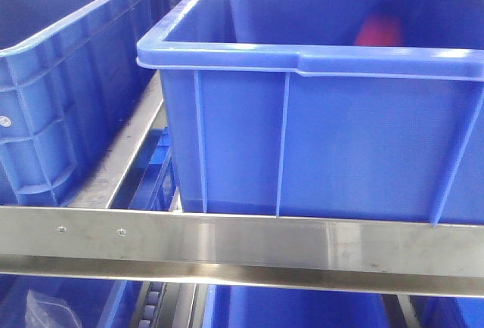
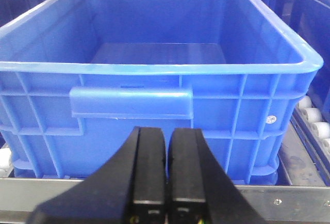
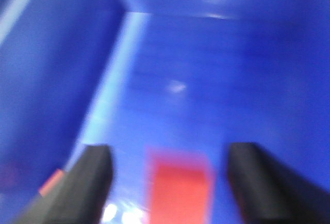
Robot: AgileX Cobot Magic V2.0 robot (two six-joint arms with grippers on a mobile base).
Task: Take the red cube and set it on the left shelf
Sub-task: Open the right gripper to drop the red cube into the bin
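The red cube (image 3: 180,190) lies on the floor of a blue bin (image 3: 216,59), blurred in the right wrist view. My right gripper (image 3: 170,150) is open inside this bin, with one finger on each side of the cube and a gap to both. A red patch (image 1: 378,32) shows inside the right-hand bin (image 1: 318,60) in the front view, where neither gripper is seen. My left gripper (image 2: 166,131) is shut and empty, in front of the near wall of an empty blue bin (image 2: 154,69).
A second blue bin (image 1: 60,33) stands to the left on the rack. A steel rail (image 1: 242,245) runs across the front, with roller tracks (image 2: 314,115) beside the bins. More blue bins sit on the level below (image 1: 295,309).
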